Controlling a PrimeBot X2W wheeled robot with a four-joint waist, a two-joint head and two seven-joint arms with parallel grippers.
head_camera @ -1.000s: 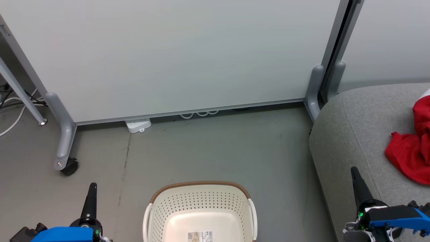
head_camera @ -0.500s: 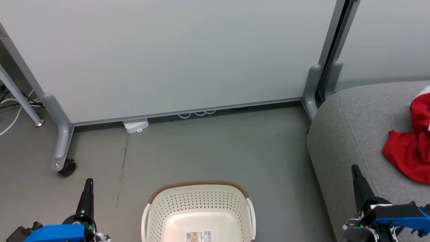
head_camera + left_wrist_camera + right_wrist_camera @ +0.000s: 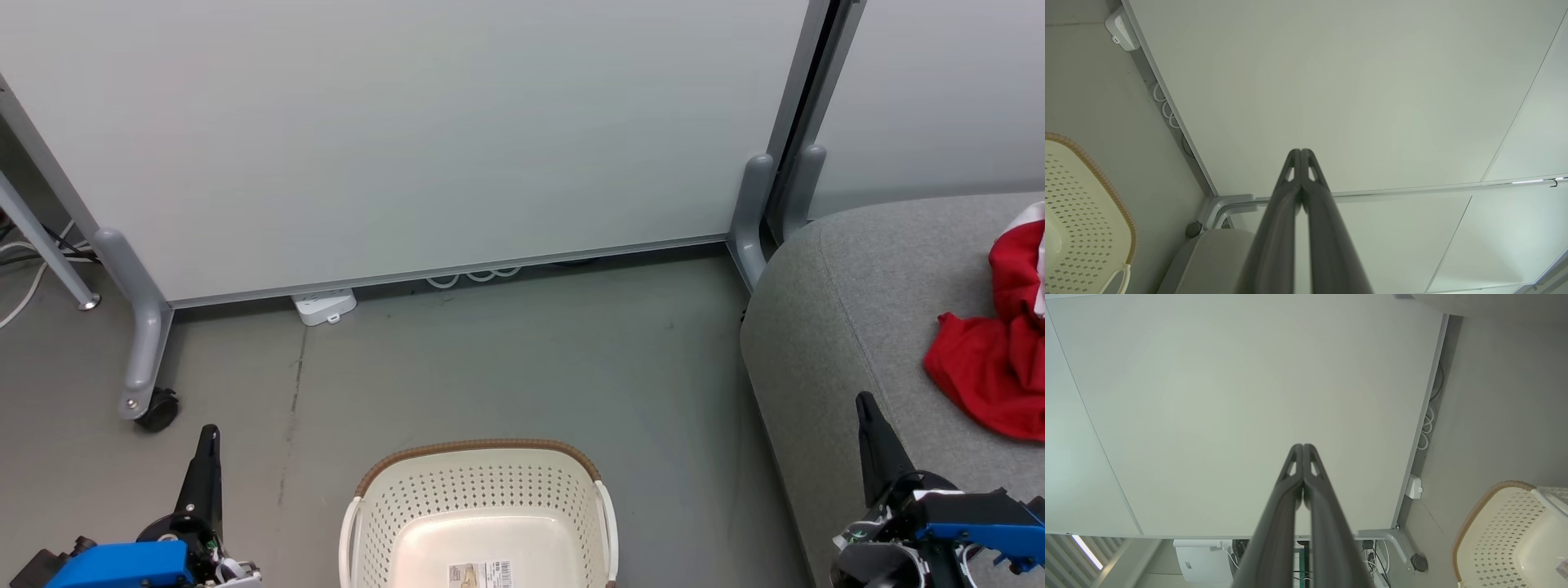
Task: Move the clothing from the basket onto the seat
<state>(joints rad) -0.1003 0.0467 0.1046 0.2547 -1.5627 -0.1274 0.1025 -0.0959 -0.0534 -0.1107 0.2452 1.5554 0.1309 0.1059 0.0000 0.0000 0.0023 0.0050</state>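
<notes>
One red heap of clothing [image 3: 992, 367] lies on the seat [image 3: 849, 310], at the far right of the head view. I cannot tell how many pieces are in the heap. There is one seat, big and grey. One basket [image 3: 482, 498] sits on the floor [image 3: 506, 359], left of the seat and apart from it. It has two white handles and one sticker [image 3: 482, 574] on its bottom. The left gripper [image 3: 210, 431] is pinched closed and holds nothing. The right gripper [image 3: 864, 404] is pinched closed too, with nothing in it. Behind stand two pale panels [image 3: 408, 139], one white power strip [image 3: 324, 306] and two black wheels [image 3: 157, 408].
</notes>
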